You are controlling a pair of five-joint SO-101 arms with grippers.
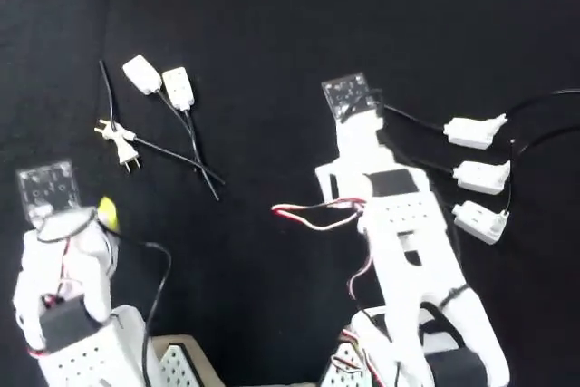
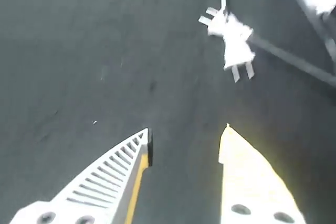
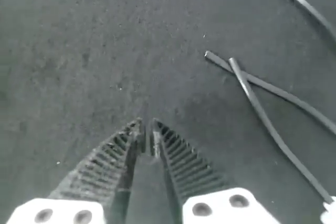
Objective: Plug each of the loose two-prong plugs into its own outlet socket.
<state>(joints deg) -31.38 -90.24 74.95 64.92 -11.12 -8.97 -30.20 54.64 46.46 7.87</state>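
**Left pincer** (image 2: 187, 139): jaws apart, nothing between them, held low over the table (image 2: 79, 51). In the high view the left pincer (image 1: 101, 215) sits near the plugs but not touching them.

**Ahead of its tips**, offset toward the yellow finger (image 2: 247, 182), lie two plugs (image 2: 233, 45) touching one another. The nearer one's prongs point back at the pincer. Beyond the plugs (image 1: 119, 140) lie two white blocks (image 1: 160, 81) trailing cables (image 1: 195, 147).

**Right pincer** (image 3: 147, 129): jaws together, holding nothing, over bare cloth. Two cable ends (image 3: 231, 64) lie crossed just ahead of it.

**Sockets** (image 1: 478, 174): the two white blocks beyond the plugs are free; the three on the right arm's far side already have plugs in them.

**Finding:** both plugs lie loose, so the step in hand is judged to be the approach for the first pick.

**Next move:** bring the left pincer forward and down over the nearer plug. Clamp across its body, leaving the prongs free and the neighbouring plug undisturbed. The carry to the free sockets is short.
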